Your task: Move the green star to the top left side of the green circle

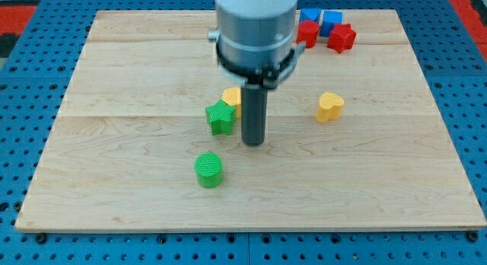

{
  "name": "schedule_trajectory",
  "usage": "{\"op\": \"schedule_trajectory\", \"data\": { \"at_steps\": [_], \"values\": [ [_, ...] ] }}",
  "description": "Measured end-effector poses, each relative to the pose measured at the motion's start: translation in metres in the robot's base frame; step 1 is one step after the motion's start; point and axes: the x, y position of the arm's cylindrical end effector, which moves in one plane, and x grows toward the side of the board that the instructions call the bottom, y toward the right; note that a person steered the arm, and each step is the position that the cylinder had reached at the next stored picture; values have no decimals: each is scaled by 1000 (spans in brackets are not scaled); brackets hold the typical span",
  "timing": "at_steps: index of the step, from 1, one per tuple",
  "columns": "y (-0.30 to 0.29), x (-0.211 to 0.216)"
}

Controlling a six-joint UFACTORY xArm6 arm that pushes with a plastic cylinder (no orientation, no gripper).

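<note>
- Rod (253, 113) hanging down from the grey arm body (256, 29) near the middle of the wooden board (114, 181), with my tip (253, 142) on the surface.
- No pincer here — only the plain rod, so nothing released, clenched or grasped.
- Green star (220, 117) just beside my tip, on the view's left of it; touching or not — cannot tell.
- Yellow block (232, 97) directly behind the green star, toward the board's top edge, partly hidden by the rod; shape not clear.
- Green circle (208, 170) lower on the board, toward the bottom edge, a little to the view's left of my tip and apart from it.
- Green star above the green circle and slightly to its right, with a clear gap of bare wood between them.
- Yellow heart (329, 106) alone on the view's right of the rod, well apart from the green blocks.
- Close to the board's top edge, right of the arm body: two red blocks (342, 38) and two blue blocks (332, 20) packed together, partly covered by the arm.
- Blue perforated desk surface (30, 82) around the board on all sides.
</note>
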Motion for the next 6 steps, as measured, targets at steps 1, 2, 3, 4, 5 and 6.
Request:
{"op": "schedule_trajectory", "data": {
  "at_steps": [1, 2, 3, 4, 5, 6],
  "values": [
    [-37, -32],
    [-86, -35],
    [-102, -55],
    [-135, -61],
    [-136, -34],
    [-94, -4]
  ]
}}
